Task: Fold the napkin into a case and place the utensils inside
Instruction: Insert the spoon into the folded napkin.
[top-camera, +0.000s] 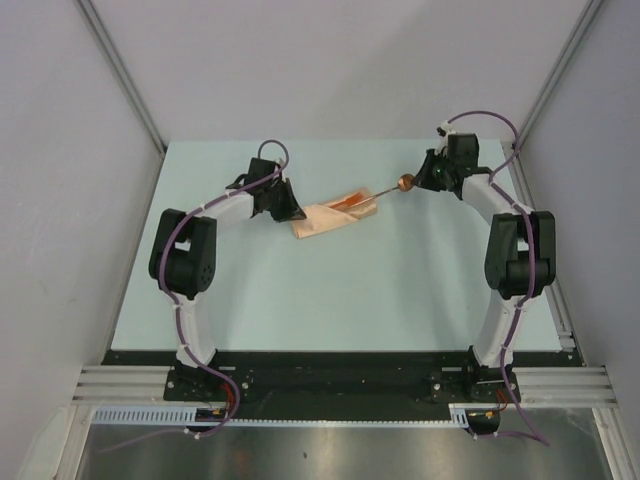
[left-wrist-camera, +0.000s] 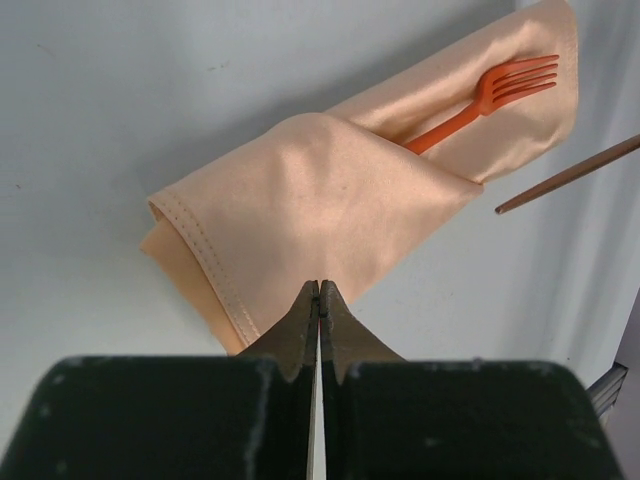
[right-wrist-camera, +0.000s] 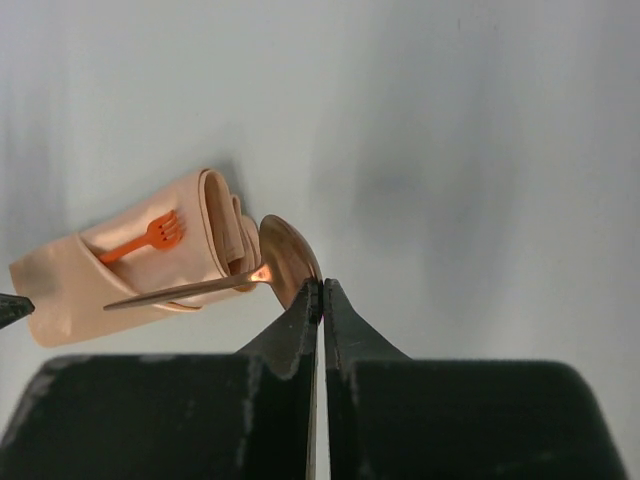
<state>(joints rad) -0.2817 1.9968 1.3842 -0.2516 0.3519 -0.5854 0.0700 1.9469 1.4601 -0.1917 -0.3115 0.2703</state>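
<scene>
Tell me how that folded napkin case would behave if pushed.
Probably floppy: the case is soft layered cloth, so it may crumple rather than slide. Its loose folds could open. The fork, sticking out of the pocket, might shift.

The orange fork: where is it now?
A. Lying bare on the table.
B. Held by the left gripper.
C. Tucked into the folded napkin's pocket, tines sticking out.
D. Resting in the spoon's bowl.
C: in the left wrist view the orange fork has its handle under a flap of the folded napkin, with only the tines end showing.
</scene>
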